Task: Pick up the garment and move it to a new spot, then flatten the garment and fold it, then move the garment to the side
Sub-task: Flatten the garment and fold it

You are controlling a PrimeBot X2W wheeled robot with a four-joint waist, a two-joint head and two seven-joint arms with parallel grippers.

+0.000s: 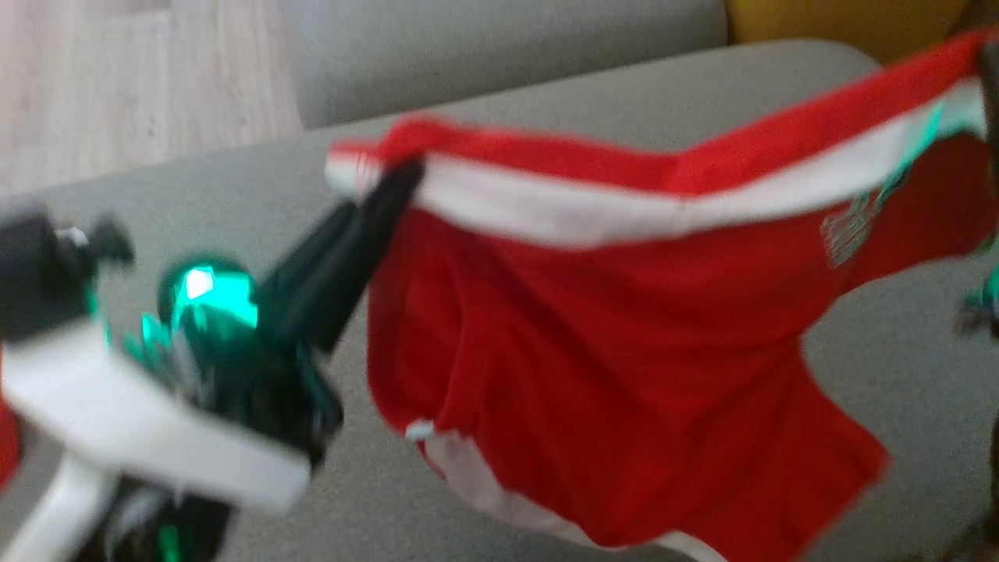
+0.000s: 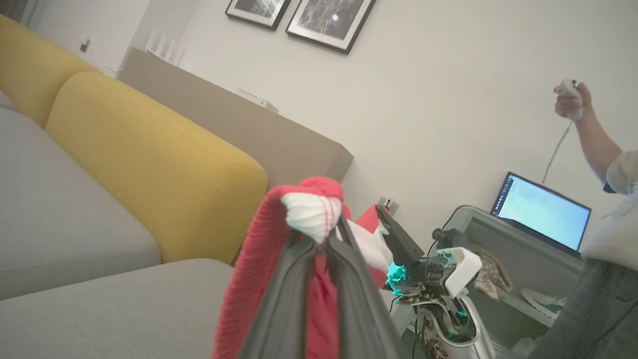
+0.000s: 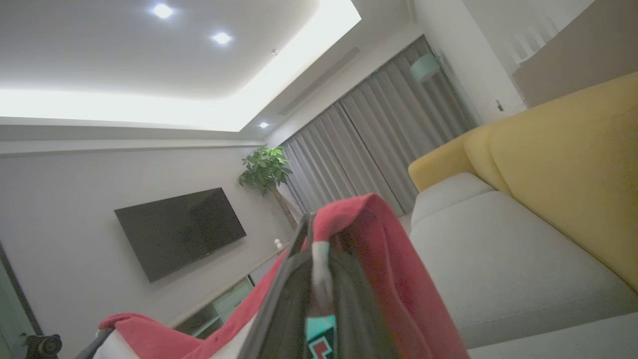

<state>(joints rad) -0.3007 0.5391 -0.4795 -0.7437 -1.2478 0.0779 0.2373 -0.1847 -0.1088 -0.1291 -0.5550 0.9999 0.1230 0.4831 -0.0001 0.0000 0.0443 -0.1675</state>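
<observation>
Garment (image 1: 609,351) hangs stretched between clamped left claw (image 1: 399,178) and right claw (image 3: 311,238).

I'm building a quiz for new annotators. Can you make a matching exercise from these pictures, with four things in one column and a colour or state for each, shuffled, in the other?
Column one:
1. garment
2. left gripper
3. laptop
4. back cushion

Column two:
A. yellow
B. open, screen lit
C. red with white trim
D. shut on the garment

Pairs: 1-C, 2-D, 3-B, 4-A
</observation>
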